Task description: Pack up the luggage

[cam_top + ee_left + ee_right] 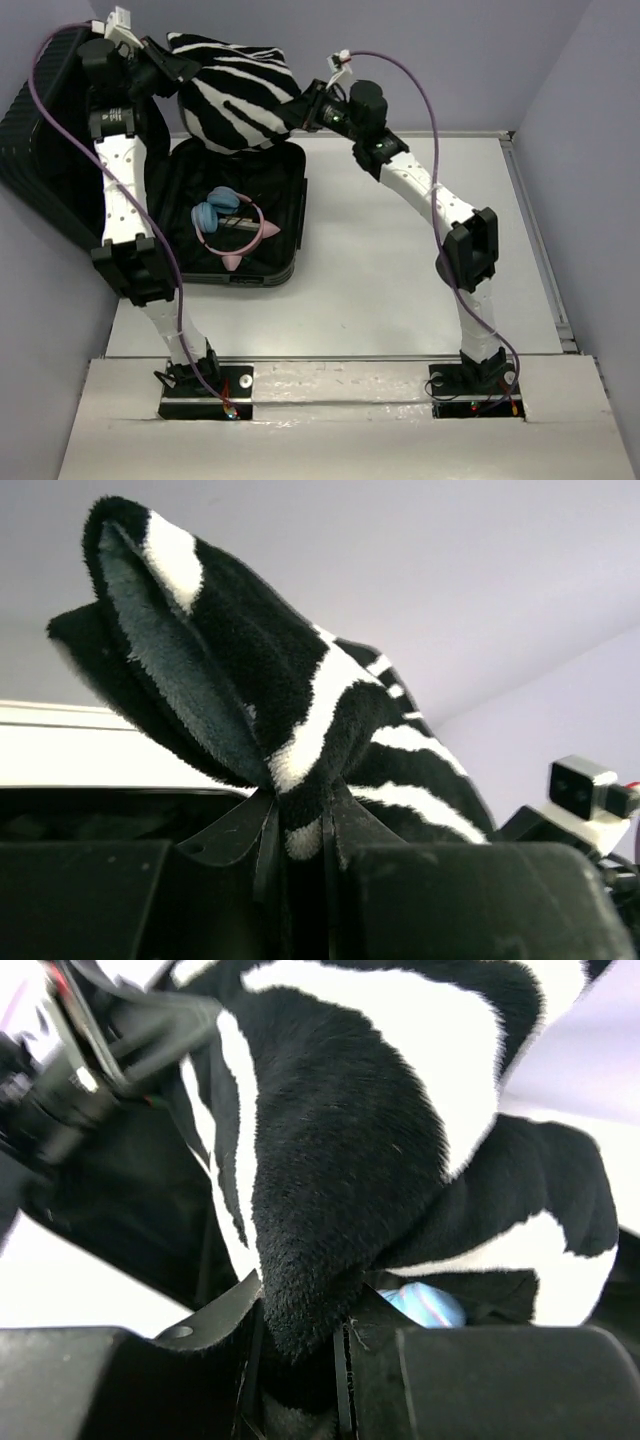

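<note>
- Luggage (286, 196) lay opened out on the left part of a white table (400, 260), close to the left wall
- Pale lavender walls (420, 60) closed the table in at the back and on both sides; a pale board ran along the near edge, with the two arm bases fixed on it
- One ribbed black shell rested flat on the table with its fabric-lined hollow facing up; the other shell (40, 130) stood raised at the hinge and leaned out toward the left wall
- Its long axis ran from the near edge toward the back wall, roughly parallel to the left wall
- Headphones with blue ear cups and a pink headband (265, 230) lay in the flat shell
- A zebra-striped pouch (240, 90) hung in the air above the far end of the flat shell, stretched between the two arms
- The left gripper (185, 72) had its jaws pinched on the pouch's left end; in its wrist view the plush (300, 710) rose out from between the fingers
- The right gripper (300, 108) pinched the pouch's right side, a fold of plush (340, 1140) squeezed between its jaws
</note>
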Tool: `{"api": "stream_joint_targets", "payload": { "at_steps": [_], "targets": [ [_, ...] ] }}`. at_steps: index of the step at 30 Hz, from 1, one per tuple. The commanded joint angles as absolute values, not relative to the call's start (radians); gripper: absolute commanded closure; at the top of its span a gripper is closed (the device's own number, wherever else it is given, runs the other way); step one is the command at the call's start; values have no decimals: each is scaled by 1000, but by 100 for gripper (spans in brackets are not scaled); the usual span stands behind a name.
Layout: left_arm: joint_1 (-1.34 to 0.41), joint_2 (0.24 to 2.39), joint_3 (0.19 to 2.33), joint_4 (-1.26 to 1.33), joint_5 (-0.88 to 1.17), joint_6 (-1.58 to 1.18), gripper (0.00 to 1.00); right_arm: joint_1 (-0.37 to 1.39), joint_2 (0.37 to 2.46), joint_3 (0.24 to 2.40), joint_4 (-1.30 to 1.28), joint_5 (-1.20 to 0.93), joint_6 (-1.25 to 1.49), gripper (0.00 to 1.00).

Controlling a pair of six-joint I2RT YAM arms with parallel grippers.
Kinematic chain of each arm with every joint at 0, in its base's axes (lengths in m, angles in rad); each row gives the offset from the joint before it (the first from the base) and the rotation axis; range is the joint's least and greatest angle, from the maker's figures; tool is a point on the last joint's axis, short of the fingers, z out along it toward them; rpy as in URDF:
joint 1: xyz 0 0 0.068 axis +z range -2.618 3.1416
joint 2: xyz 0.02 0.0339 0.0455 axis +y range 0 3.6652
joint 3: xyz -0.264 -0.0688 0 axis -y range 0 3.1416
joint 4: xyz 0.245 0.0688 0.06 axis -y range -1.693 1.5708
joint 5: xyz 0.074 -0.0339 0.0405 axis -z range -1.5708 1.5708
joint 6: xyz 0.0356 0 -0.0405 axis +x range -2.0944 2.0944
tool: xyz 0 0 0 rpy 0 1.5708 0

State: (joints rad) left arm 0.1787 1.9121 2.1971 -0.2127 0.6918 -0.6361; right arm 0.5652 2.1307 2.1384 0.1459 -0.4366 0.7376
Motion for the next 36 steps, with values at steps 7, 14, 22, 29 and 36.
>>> {"api": "stream_joint_targets", "payload": {
  "at_steps": [7,14,22,29,36],
  "targets": [
    [199,1646,1380,32,740,-566,52,732,2189,1692,350,-471,595,70],
    [206,1511,1275,-158,453,-446,11,732,2040,1529,194,-371,489,36],
    [190,1280,1270,-290,145,-391,1,732,1936,1587,25,-319,423,1],
    [101,973,1159,-331,-222,-354,1,732,1836,1597,-161,-158,353,20],
    [110,778,1029,-420,-589,-304,1,741,1926,1676,-155,-277,313,89]
  ]
}}
